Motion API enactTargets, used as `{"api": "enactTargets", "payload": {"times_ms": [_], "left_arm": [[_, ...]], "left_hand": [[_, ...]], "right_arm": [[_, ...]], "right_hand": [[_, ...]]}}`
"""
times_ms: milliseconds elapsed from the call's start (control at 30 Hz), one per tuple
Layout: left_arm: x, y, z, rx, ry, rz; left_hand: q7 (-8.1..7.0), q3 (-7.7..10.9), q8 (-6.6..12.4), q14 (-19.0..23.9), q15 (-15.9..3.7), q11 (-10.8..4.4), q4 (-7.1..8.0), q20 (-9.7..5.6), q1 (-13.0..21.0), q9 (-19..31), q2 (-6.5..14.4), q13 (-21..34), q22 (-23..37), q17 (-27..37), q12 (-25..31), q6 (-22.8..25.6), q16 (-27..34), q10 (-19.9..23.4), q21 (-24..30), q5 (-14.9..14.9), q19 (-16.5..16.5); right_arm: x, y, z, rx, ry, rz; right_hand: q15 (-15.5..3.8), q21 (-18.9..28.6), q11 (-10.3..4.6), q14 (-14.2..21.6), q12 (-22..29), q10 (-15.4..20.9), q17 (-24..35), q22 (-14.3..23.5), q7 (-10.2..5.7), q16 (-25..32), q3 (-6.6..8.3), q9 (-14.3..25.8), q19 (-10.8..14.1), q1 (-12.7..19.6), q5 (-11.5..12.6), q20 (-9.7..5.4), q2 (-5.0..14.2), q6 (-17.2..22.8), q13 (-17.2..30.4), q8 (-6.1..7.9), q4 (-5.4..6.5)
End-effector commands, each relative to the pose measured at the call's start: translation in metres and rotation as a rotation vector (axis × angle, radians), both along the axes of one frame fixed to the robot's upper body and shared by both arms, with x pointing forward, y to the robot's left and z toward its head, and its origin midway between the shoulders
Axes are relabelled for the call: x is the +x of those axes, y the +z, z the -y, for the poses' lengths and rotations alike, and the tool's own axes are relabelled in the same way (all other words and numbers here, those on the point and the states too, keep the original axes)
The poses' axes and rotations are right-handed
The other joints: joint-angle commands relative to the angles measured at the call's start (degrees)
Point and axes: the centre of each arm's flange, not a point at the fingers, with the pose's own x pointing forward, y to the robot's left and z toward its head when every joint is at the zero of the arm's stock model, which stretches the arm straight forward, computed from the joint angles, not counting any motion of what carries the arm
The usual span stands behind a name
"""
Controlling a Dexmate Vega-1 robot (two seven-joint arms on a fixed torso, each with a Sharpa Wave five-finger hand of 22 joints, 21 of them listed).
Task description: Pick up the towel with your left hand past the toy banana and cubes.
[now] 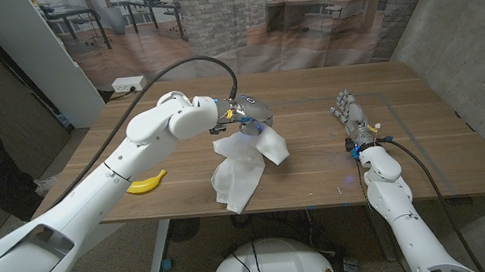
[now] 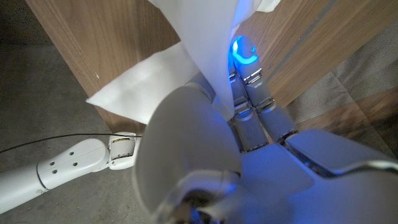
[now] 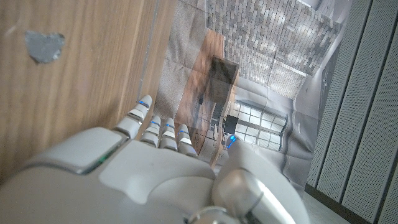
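I observe my left hand (image 1: 248,113) gripping the white towel (image 1: 241,167), which hangs from it above the table (image 1: 315,160), lower corner near the front edge. The toy banana (image 1: 147,183) lies at the left front edge. My right hand (image 1: 349,113) rests apart, fingers extended, holding nothing.

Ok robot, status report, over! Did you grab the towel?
Left hand holds the towel, which hangs over the table. Right hand open, holding nothing. Toy banana off to the side, not blocking.
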Motion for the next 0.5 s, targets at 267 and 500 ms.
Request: {"api": "enactTargets", "payload": {"times_ms": [267,500], "left_arm": [[-0.014,0.02,0.005,-0.084,-0.078,0.057],[-0.018,0.026,0.004,-0.12,-0.1,0.062]], "left_hand": [[0.13,0.22,0.7,-1.35,-1.5,1.27,0.27,-6.8,1.82,0.34,0.9,4.93,-0.02,1.39,-0.01,-0.09,0.74,1.49,1.17,0.31,-0.64],[0.22,0.34,0.83,-1.37,-1.44,1.28,0.25,-6.8,1.87,0.5,0.83,5.34,-0.15,2.25,-0.26,-0.25,0.98,1.65,1.82,0.27,-0.9]], "right_arm": [[0.001,0.004,-0.001,-0.001,0.007,0.013],[-0.001,0.005,0.0,0.0,0.007,0.017]], "right_hand": [[-0.15,0.37,0.19,0.22,0.02,0.41,0.19,0.32,-0.03,0.04,-0.1,0.22,0.29,-0.43,0.08,-0.17,-0.09,-0.34,0.18,-0.11,0.04],[-0.12,0.37,0.13,0.21,0.02,0.43,0.19,0.32,-0.05,0.03,-0.11,0.22,0.28,-0.42,0.08,-0.17,-0.11,-0.34,0.18,-0.11,0.02]]}}
